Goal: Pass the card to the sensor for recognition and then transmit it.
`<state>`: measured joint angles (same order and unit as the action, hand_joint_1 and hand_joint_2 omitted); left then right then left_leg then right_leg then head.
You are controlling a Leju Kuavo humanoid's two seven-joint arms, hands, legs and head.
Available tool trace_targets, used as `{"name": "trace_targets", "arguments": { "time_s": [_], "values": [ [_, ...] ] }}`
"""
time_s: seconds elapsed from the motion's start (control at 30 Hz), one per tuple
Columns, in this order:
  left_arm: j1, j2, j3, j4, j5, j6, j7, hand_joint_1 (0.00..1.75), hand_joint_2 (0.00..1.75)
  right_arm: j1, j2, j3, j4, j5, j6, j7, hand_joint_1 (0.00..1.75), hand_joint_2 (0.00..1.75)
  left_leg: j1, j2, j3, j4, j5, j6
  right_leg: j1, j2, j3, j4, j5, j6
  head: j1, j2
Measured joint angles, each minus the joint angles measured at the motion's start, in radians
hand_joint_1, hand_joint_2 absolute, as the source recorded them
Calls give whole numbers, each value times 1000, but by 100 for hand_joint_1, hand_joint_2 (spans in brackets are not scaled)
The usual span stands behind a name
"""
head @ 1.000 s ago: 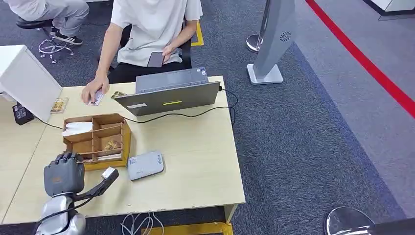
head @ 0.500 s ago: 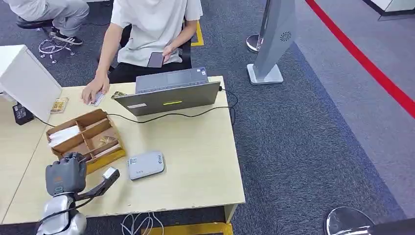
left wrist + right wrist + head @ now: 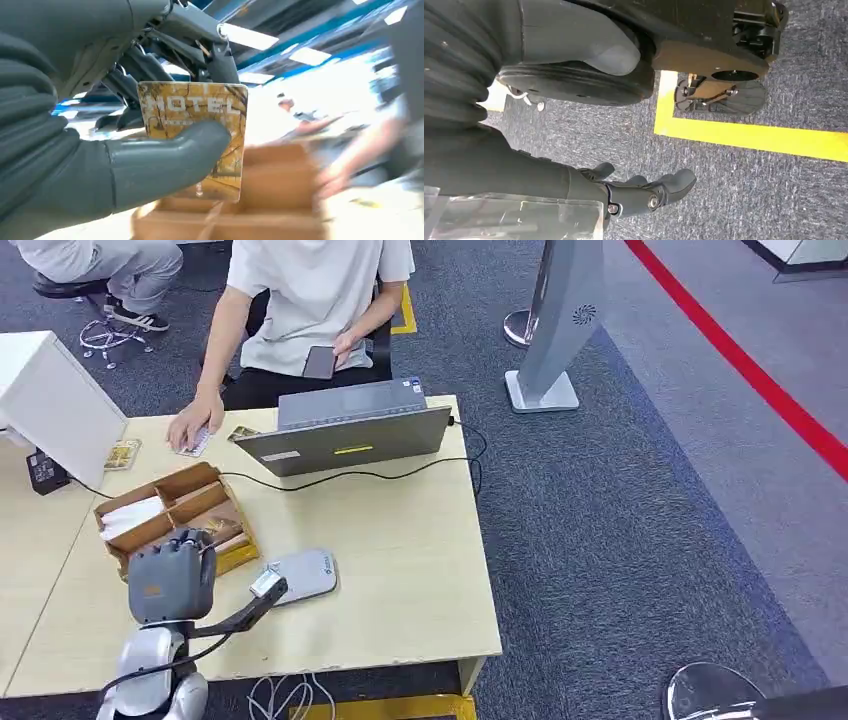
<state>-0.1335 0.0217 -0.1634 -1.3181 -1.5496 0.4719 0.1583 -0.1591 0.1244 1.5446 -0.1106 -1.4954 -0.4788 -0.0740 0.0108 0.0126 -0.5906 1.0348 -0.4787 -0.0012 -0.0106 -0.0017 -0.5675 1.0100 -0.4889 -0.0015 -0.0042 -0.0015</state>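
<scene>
We are carrying the card (image 3: 200, 135) away from the wooden tray (image 3: 205, 502), with our left hand (image 3: 172, 578) now up and to the right of where it hung a second ago — close beside the grey sensor (image 3: 300, 575) on the table (image 3: 400, 570). The thumb is pinning the card against the fingers, so the grasp is secure. Our right hand (image 3: 644, 192) is hanging over the carpet, released and holding nothing. We judge the pick complete — presenting the card over the sensor comes next.
</scene>
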Motion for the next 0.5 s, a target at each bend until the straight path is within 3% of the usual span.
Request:
{"name": "trace_targets", "arguments": {
  "time_s": [0.17, 0.33, 0.5],
  "values": [
    [18, 9, -77, -102, 0, -12, 6, 175, 175, 2, 0, -5, 0, -5, -3, -4, 0, 175, 0, 0, 1, 0, 0, 0, 0, 0, 0, 0, 0, 0, 0, 0],
    [27, 43, -206, -259, 0, -84, 19, 175, 175, 7, 2, -21, 0, -47, -6, -21, 0, 175, 0, 0, 1, 0, 0, 0, 0, 0, 0, 0, 0, 0, 0, 0],
    [26, 58, -296, -399, 1, -113, 8, 175, 175, 9, 3, -29, 0, -53, -6, -27, 0, 175, 0, 0, 0, 0, 0, 0, 0, 0, 0, 0, 0, 0, 0, 0]
  ]
}}
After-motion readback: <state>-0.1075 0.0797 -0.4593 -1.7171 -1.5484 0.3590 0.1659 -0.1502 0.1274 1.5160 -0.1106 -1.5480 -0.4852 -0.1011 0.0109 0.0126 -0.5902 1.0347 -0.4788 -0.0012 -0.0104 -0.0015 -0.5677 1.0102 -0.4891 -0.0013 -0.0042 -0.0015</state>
